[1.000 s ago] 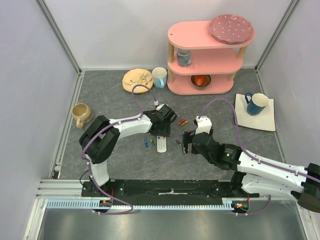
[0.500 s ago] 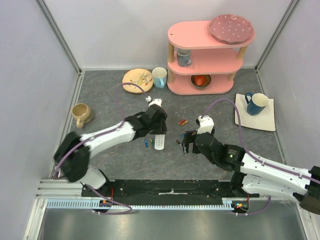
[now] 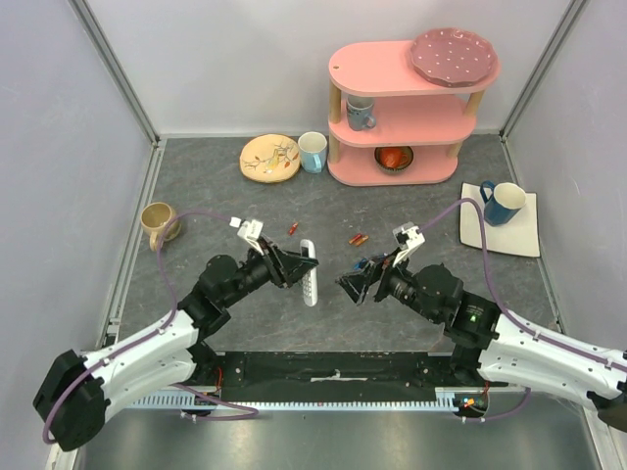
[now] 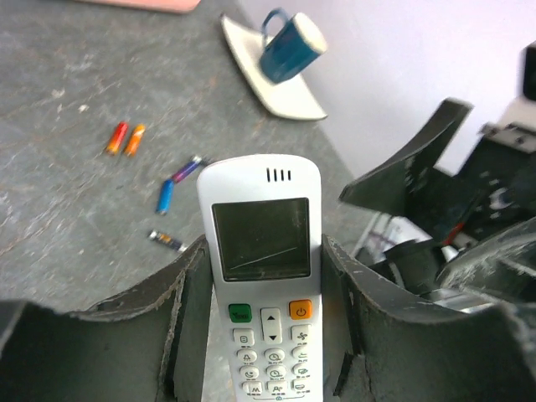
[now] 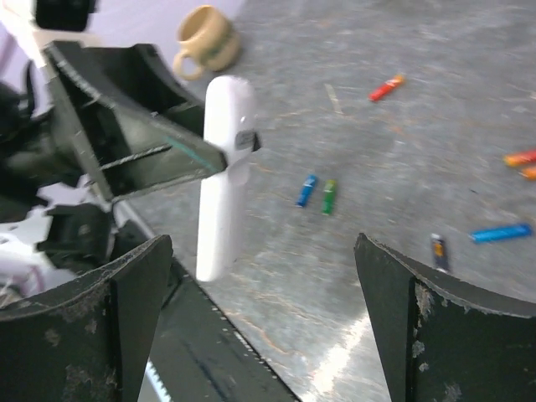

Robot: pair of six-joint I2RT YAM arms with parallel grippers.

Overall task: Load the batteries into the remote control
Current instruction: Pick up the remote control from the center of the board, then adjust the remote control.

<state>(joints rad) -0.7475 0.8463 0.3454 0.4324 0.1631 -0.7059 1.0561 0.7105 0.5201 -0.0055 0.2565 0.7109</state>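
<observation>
The remote control (image 4: 264,276) is a slim white handset with a small screen and grey buttons. My left gripper (image 4: 264,247) is shut on its sides and holds it up off the table. It also shows in the top view (image 3: 310,272) and the right wrist view (image 5: 222,176). My right gripper (image 3: 351,284) stands wide open with nothing in it, facing the remote from the right. Several batteries lie on the grey table: a red one (image 4: 116,136) beside an orange one (image 4: 134,139), a blue one (image 5: 306,190) beside a green one (image 5: 329,196), and a dark one (image 4: 166,241).
A pink shelf (image 3: 402,108) stands at the back, with a wooden plate (image 3: 269,157) and a white-and-blue cup (image 3: 313,152) beside it. A tan mug (image 3: 159,223) sits at the left. A blue mug (image 3: 503,201) stands on a white square plate (image 3: 519,238) at the right.
My left gripper has shut on the remote and lifted it off the table. The right gripper has tilted up toward the remote.
</observation>
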